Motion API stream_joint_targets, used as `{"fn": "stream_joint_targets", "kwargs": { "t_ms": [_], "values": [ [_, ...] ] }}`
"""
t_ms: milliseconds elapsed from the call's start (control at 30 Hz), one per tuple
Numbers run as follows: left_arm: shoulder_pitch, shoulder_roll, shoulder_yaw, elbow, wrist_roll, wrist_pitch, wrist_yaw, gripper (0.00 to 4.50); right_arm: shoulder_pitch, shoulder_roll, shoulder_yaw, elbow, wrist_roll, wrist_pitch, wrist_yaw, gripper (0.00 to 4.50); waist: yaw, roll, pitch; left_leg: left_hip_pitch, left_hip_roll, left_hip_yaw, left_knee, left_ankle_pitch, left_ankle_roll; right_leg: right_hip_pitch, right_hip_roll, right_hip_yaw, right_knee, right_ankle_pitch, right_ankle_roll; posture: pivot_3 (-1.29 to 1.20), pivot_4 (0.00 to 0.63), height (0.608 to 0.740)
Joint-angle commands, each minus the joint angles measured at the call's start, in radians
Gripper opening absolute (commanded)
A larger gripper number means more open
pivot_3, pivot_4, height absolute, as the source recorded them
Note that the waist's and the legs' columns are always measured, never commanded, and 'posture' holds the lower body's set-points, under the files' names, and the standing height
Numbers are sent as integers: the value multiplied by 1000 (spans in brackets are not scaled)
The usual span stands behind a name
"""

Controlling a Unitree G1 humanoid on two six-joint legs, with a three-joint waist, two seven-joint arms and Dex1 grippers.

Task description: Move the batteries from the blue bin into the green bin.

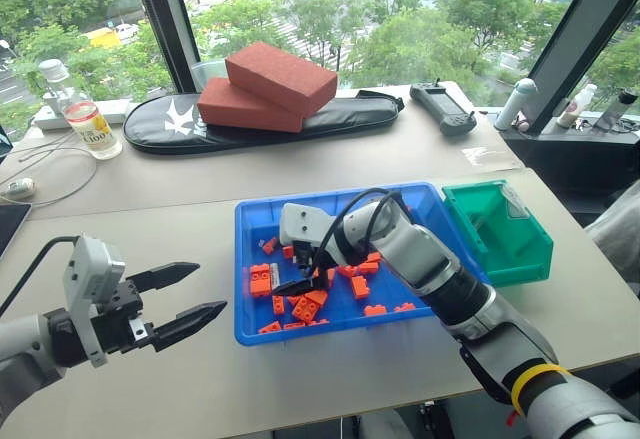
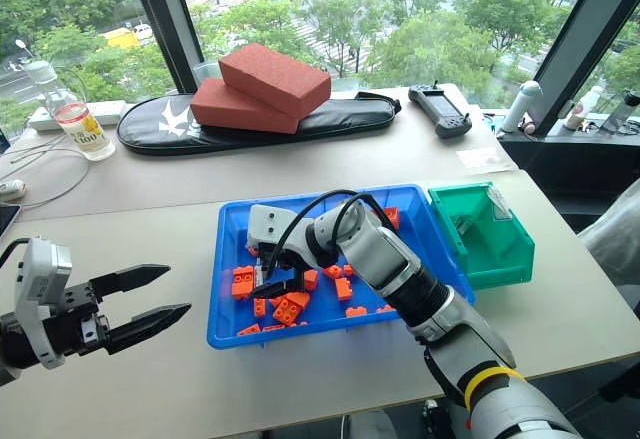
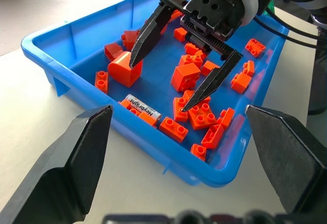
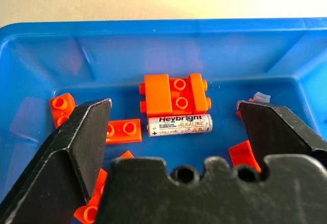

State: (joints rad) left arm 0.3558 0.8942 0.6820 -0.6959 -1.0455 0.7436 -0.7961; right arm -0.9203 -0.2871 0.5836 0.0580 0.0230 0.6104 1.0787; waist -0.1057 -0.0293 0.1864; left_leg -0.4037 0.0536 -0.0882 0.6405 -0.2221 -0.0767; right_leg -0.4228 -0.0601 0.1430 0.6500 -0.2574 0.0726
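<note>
The blue bin (image 1: 243, 259) sits mid-table, holding several orange toy bricks (image 3: 185, 76) and one battery (image 4: 179, 125), a silver cylinder with printed lettering lying flat beside a brick near the bin's left wall (image 3: 143, 109). My right gripper (image 3: 159, 86) hangs open just above the bin floor with its fingers spread and nothing between them; the battery lies on the floor just beyond the fingertips. The green bin (image 1: 497, 229) stands against the blue bin's right side. My left gripper (image 1: 195, 294) is open over the bare table, left of the blue bin.
Behind the bins lie two red blocks (image 1: 268, 87) on a black bag (image 1: 180, 119), a plastic bottle (image 1: 82, 109) at far left, and a dark handheld device (image 1: 442, 107). Cables (image 1: 40, 174) trail on the left. The table's front edge is close below the blue bin.
</note>
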Motion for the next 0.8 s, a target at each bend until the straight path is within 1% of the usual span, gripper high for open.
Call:
{"fn": "stream_joint_targets", "kwargs": {
  "t_ms": [33,200,400,800],
  "values": [
    [6,-4,20,-21,-7,-5,3,4500,-35,35,7,46,-16,-63,-4,4455,0,0,0,0,0,0,0,0,0,0,0,0,0,0,0,0,150,740],
    [14,-5,26,-25,-11,-2,6,4500,-45,63,10,123,-41,-105,-5,4455,-3,0,0,0,0,0,0,0,0,0,0,0,0,0,0,0,150,740],
    [23,-5,33,-28,-17,-2,8,4500,-33,85,18,150,-61,-126,-5,4455,-5,0,0,0,0,0,0,0,0,0,0,0,0,0,0,0,150,740],
    [21,1,32,-28,-22,-3,16,4500,-19,95,40,244,-123,-184,-18,4455,-8,0,0,1,0,0,0,0,0,1,0,0,0,0,0,0,150,740]
  ]
}}
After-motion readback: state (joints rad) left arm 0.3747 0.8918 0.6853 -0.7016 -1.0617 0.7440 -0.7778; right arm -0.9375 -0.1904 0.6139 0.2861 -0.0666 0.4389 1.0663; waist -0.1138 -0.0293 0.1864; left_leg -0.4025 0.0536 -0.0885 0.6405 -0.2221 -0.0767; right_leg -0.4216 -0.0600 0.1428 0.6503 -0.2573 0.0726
